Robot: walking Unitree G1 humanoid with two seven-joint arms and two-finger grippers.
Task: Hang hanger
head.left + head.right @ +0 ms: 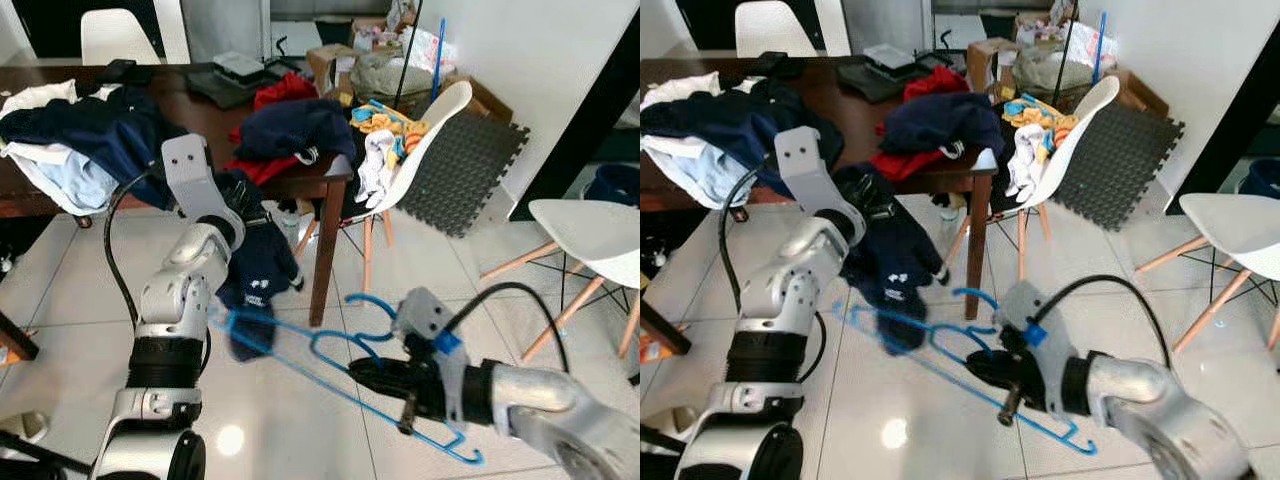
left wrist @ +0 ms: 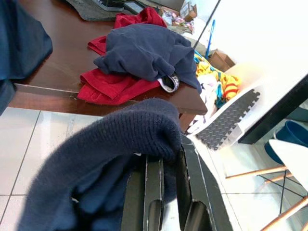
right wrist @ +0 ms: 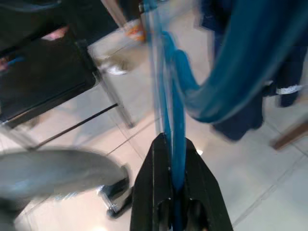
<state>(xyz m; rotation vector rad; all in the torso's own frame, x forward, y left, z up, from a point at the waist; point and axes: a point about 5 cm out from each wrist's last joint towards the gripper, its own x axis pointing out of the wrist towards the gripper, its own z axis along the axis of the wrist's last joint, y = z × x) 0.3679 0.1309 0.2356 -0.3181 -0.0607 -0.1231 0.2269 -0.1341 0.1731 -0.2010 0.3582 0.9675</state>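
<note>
A blue plastic hanger (image 1: 322, 348) hangs low over the tiled floor, and my right gripper (image 1: 372, 374) is shut on its upper part, near the hook. In the right wrist view the blue plastic (image 3: 166, 96) runs out from between the closed fingers (image 3: 156, 163). One end of the hanger is in front of a dark navy knitted garment (image 1: 262, 262) that hangs down beside the table corner. My left gripper (image 2: 168, 161) is raised at the table's edge and shut on the top of that garment (image 2: 120, 139), which drapes over its fingers.
A dark wooden table (image 1: 200, 110) carries heaps of blue, red and white clothes. A white chair (image 1: 425, 135) draped with clothes stands at its right end, and another white chair (image 1: 590, 225) stands further right. A grey foam mat (image 1: 470, 170) leans on the wall.
</note>
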